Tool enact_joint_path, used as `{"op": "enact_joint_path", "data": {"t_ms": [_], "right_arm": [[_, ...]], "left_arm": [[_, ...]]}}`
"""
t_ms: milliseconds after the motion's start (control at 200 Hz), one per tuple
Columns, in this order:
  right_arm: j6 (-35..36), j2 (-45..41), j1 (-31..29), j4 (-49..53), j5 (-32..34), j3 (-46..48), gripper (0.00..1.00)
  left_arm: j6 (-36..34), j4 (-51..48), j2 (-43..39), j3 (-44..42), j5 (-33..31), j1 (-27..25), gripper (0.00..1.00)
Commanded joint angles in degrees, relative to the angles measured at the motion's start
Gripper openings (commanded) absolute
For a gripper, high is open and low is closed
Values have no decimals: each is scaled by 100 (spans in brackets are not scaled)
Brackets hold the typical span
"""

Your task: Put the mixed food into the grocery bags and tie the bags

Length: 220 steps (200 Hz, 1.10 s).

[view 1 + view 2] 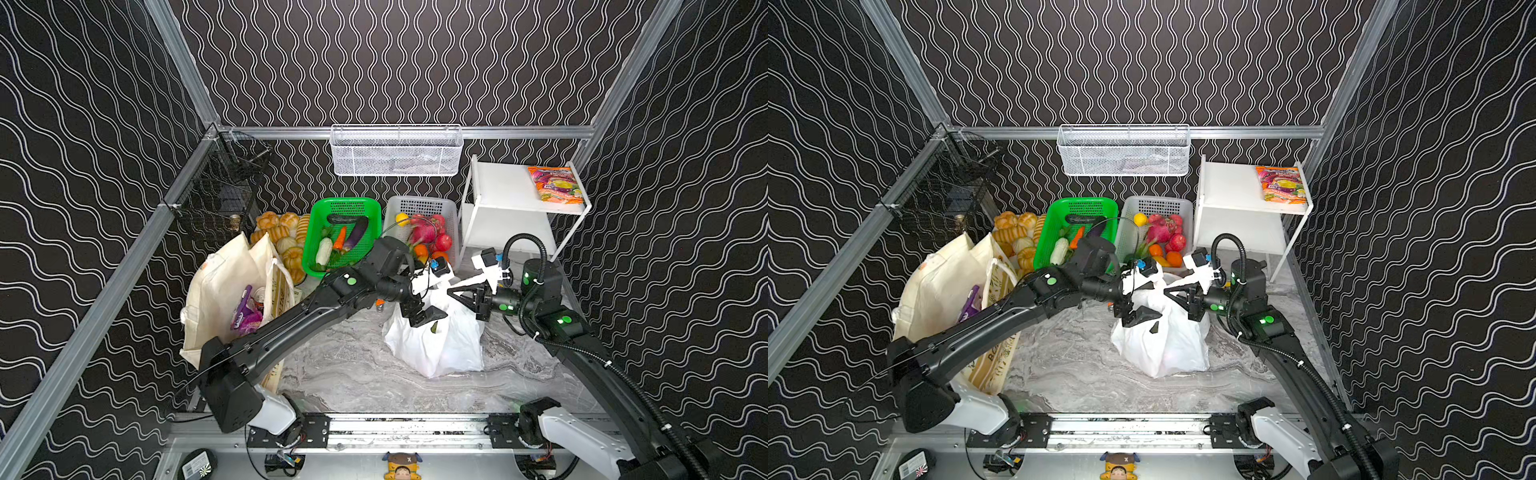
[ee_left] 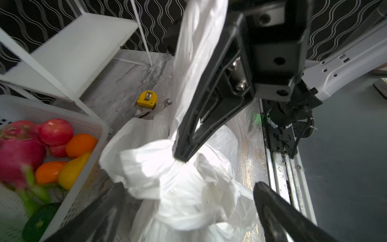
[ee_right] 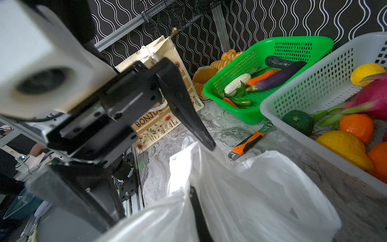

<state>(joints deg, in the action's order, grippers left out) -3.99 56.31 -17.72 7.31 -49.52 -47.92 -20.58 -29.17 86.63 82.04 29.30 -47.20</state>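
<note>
Well, at the left of a top view the canvas tote (image 1: 220,286) stands open against the side wall. It has purple snack packets (image 1: 246,320) and a red soda can (image 1: 261,296) inside, and the left arm passes just in front of its lower edge. Toward the middle, the marble tabletop (image 1: 340,365) is bare down to the front rail, which is the widest free room. The green basket (image 1: 309,249) and the white basket (image 1: 419,201) close the upper side. Right of centre stands the white plastic bag (image 1: 440,353), its top gathered. The left gripper (image 1: 426,318) hangs over this top with jaws spread wide, holding nothing. The right gripper (image 1: 454,293) has its jaws closed and pinches a handle strip of the bag. The white shelf (image 1: 507,187) stands at the upper right.
</note>
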Motion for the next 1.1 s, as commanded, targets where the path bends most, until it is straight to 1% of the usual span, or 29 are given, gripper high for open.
{"op": "enact_joint_path", "data": {"t_ms": [0, 95, 160, 275, 310, 431, 461, 521, 586, 621, 731, 821, 891, 931, 1001, 1036, 1096], "right_arm": [[116, 20, -4, -225, -120, -41, 0], [126, 63, -4, -212, -134, -72, 0], [128, 75, -4, -227, -163, -77, 0], [103, 67, -6, -228, -163, -68, 0], [92, 66, -6, -234, -164, -68, 0], [82, 64, -4, -205, -199, -93, 0], [76, 61, -4, -192, -182, -97, 0], [65, 55, -6, -178, -181, -101, 0], [65, 25, -4, -168, -206, -93, 0], [58, 17, -4, -155, -237, -87, 0], [49, -22, -4, -112, -295, -51, 0], [113, -111, -5, 15, -167, -29, 0], [211, -181, -6, 210, -13, -16, 18], [339, -236, 5, 352, 28, 14, 26], [552, -311, 14, 575, 184, 86, 46], [684, -348, 14, 660, 286, 133, 52], [924, -383, 13, 808, 486, 221, 59]], "left_arm": [[-687, -747, 263, 260, 674, 13, 96], [-789, -968, 475, 426, 669, 18, 87], [-755, -1101, 609, 582, 508, 11, 76], [-746, -1301, 766, 785, 427, 16, 50], [-737, -1302, 796, 783, 409, 16, 45], [-682, -1291, 872, 794, 368, 22, 42], [-684, -1295, 873, 797, 366, 25, 42], [-655, -1240, 864, 763, 371, 18, 46], [-632, -1148, 847, 698, 398, 17, 45], [-578, -1071, 847, 679, 372, 17, 42], [-379, -887, 855, 717, 339, 13, 26], [-341, -974, 890, 806, 196, 19, 16], [-359, -1066, 891, 851, 168, 19, 11], [-359, -1064, 863, 842, 216, 19, 10], [-337, -993, 808, 760, 293, 20, 10], [-308, -949, 778, 725, 319, 19, 10], [-257, -880, 742, 676, 337, 25, 10]]}}
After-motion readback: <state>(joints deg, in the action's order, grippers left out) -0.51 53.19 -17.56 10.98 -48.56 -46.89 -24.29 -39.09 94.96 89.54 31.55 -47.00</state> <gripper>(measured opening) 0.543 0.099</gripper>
